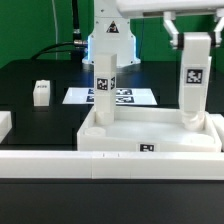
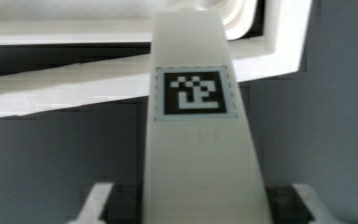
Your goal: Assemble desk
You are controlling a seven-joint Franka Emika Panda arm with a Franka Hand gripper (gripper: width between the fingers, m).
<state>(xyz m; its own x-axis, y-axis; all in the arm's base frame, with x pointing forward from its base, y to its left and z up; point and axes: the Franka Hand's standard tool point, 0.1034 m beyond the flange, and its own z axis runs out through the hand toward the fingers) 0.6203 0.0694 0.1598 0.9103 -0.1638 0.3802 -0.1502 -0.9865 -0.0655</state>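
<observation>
**DESK ASSEMBLY: SECOND LEG HELD IN CLAW**

Black bench (image 1: 40, 120) under everything. Along its front edge, long low white rail (image 1: 60, 163). Just behind the rail, desk slab (image 1: 150, 135), lying flat, open side up. Behind the slab, flat on the bench, marker board (image 1: 75, 97). At the slab's corner on the exterior view's left, first leg (image 1: 103, 85), upright, free of the claw. At the corner on the exterior view's right, second leg (image 1: 193, 85), upright, gripped near its top by the claw (image 1: 195, 42). Fingers (image 2: 101, 203) set narrow against two opposite sides, tag (image 2: 194, 93) facing the wrist camera. Well apart toward the exterior view's left, loose leg (image 1: 41, 92), resting on the bench.
</observation>
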